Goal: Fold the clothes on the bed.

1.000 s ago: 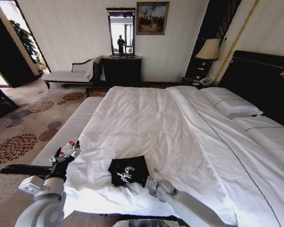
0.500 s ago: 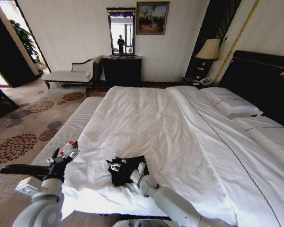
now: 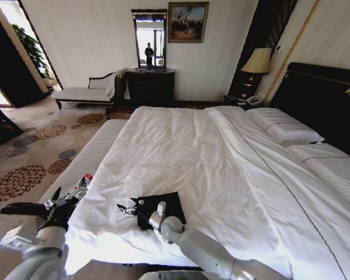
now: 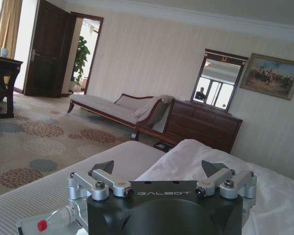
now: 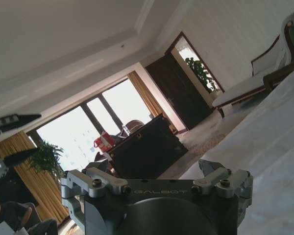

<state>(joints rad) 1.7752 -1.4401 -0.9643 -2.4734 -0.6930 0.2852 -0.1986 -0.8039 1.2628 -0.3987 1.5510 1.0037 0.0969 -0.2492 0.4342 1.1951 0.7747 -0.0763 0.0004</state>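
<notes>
Right gripper (image 3: 128,208) hovers empty with jaws wide at the folded black T-shirt's (image 3: 166,205) left edge on the bed (image 3: 181,151); left gripper (image 3: 61,198), equally spread, waits bedside.

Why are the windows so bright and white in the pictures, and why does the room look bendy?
Right wrist view: daylight floods the big windows, so they wash out white and the desk looks dark. Head view: the doorway glares too, and the wide lens curves the walls and the bed. Left wrist view: softer, even light.
</notes>
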